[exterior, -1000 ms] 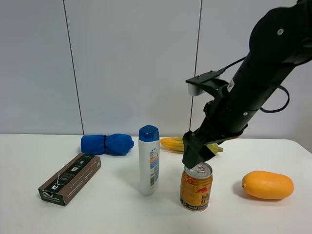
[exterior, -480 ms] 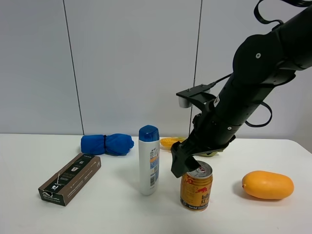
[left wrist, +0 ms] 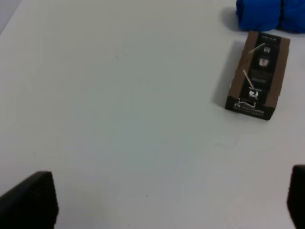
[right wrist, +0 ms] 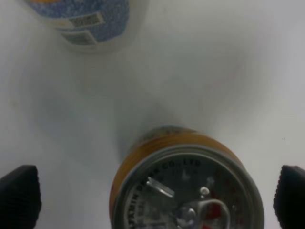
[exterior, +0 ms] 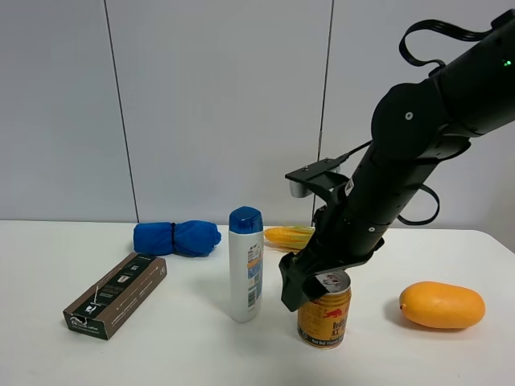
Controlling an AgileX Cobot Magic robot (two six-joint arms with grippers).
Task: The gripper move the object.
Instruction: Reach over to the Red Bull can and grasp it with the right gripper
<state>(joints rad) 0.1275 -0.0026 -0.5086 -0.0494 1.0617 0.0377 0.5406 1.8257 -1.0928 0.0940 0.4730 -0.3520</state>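
In the high view's centre, the right hand covers the can's upper left rim, and the arm hides the corn cob's right end. The right wrist view's frame edge cuts off the can and the blurred shampoo bottle; the left wrist view crops the blue cloth.

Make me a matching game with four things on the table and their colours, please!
Things:
1. mango
2. shampoo bottle
3. rolled cloth
4. drink can

Colours:
A. blue all over
B. gold with red
C. orange
D. white with a blue cap

Right pairs: 1-C, 2-D, 3-A, 4-B.
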